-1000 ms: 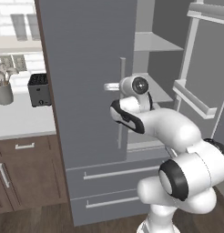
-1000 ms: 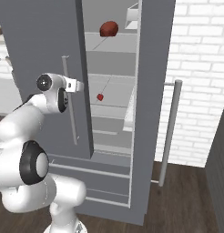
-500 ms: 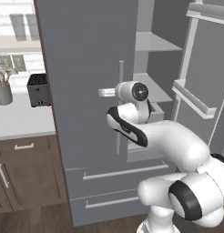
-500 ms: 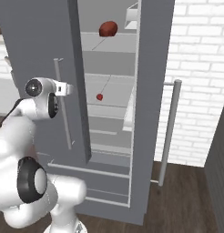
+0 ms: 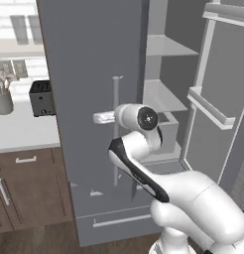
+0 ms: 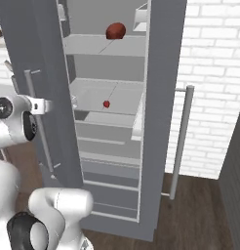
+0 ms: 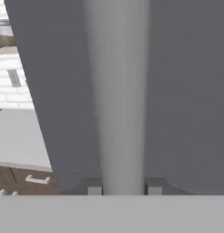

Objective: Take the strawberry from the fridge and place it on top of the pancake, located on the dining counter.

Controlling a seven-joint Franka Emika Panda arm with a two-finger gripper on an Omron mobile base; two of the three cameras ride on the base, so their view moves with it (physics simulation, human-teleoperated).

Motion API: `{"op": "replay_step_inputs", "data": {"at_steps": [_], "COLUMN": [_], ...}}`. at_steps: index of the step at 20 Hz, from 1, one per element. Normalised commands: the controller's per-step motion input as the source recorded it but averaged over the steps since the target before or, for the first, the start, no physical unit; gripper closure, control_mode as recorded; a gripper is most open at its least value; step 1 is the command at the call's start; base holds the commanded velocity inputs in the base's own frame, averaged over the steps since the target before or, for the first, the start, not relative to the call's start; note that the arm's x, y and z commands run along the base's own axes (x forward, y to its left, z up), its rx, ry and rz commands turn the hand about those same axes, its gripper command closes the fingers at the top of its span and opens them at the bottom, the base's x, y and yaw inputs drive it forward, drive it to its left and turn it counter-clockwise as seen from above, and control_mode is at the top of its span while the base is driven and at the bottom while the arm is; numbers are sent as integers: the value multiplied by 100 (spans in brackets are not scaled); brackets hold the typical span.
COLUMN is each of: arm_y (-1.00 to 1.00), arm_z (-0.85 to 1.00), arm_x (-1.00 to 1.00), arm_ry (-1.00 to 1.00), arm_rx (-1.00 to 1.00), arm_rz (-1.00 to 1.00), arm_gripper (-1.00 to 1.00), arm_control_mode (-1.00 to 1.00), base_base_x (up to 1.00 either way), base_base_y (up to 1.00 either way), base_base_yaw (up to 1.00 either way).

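**Gripper clenched on the left fridge door handle, strawberry waiting on a shelf**

The fridge [image 5: 94,99] stands tall and matte grey, its left door partly swung and its right door [image 5: 220,89] wide open, showing pale grey shelves inside. Beside it on the left runs a white worktop [image 5: 20,134] over brown cabinets [image 5: 30,193], with a dark toaster [image 5: 42,97] and a pot of utensils [image 5: 3,99] on top.

The white arm [image 5: 144,168] bends up from the base and reaches to the left door's long silver handle [image 5: 115,134]. In the hand view that handle [image 7: 117,91] runs straight up the middle, very close to the camera, between the two finger tips. The gripper [image 7: 118,190] is clamped around the handle, jaws drawn in tight on it.

Inside, in the right base view, a dark red rounded lump [image 6: 115,31] sits on an upper shelf. The strawberry [image 6: 106,104], tiny and bright red, lies on the shelf below, well apart from the gripper.
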Motion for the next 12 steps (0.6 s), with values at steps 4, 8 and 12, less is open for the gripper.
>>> {"op": "replay_step_inputs", "data": {"at_steps": [4, 8, 12], "arm_y": [98, 13, -84], "arm_z": [2, 26, 32], "arm_x": [-73, -84, -100], "arm_ry": [12, 11, 1], "arm_rx": [0, 8, 29], "arm_rz": [0, 0, 0], "arm_gripper": [-100, -100, -100], "arm_control_mode": [-100, -100, -100], "base_base_x": [0, 0, 0], "base_base_y": [0, 0, 0], "base_base_yaw": [0, 0, 0]}}
